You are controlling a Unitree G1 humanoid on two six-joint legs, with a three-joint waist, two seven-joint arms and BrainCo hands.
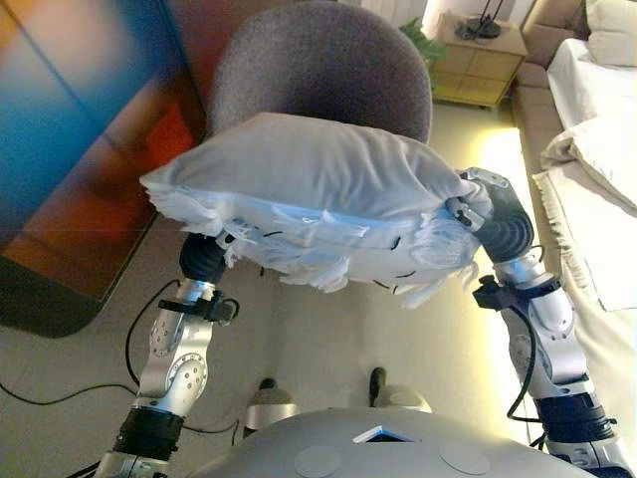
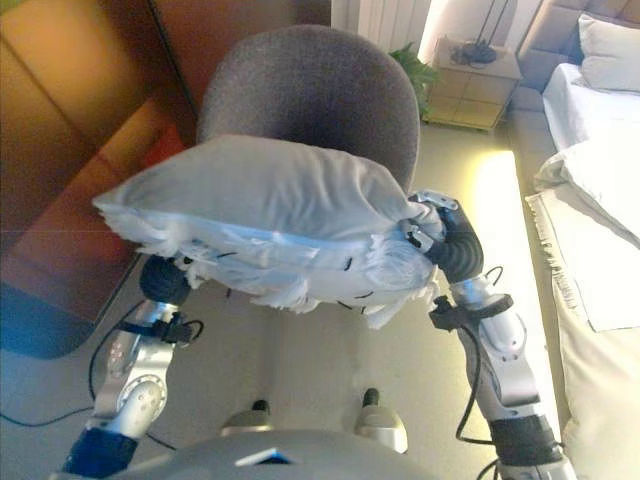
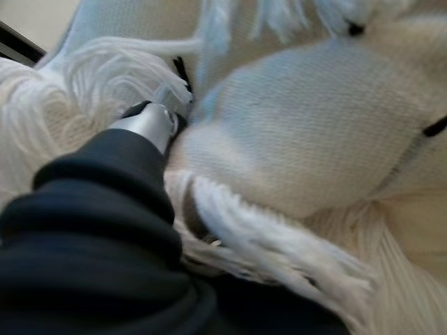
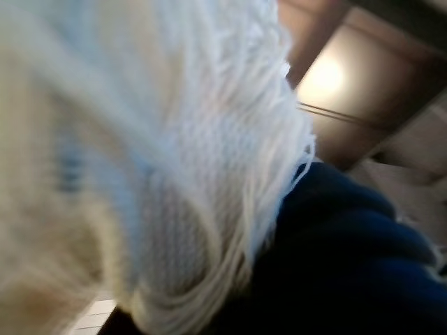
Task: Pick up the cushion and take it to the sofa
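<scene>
A white knitted cushion (image 1: 309, 189) with fringed edges is held in the air between my two hands, in front of a grey chair. My left hand (image 1: 204, 257) is under its left end, pressed into the fringe in the left wrist view (image 3: 91, 209). My right hand (image 1: 503, 224) is against its right end, its dark cover beside the cushion (image 4: 140, 139) in the right wrist view. The pale bed (image 1: 597, 149) runs along the right side, with white cushions and a throw on it.
The grey upholstered chair (image 1: 318, 70) stands right behind the cushion. A large dark glossy panel (image 1: 80, 149) fills the left side. A wooden side table (image 1: 483, 60) and a green plant (image 1: 423, 40) stand at the back, by the bed's far end.
</scene>
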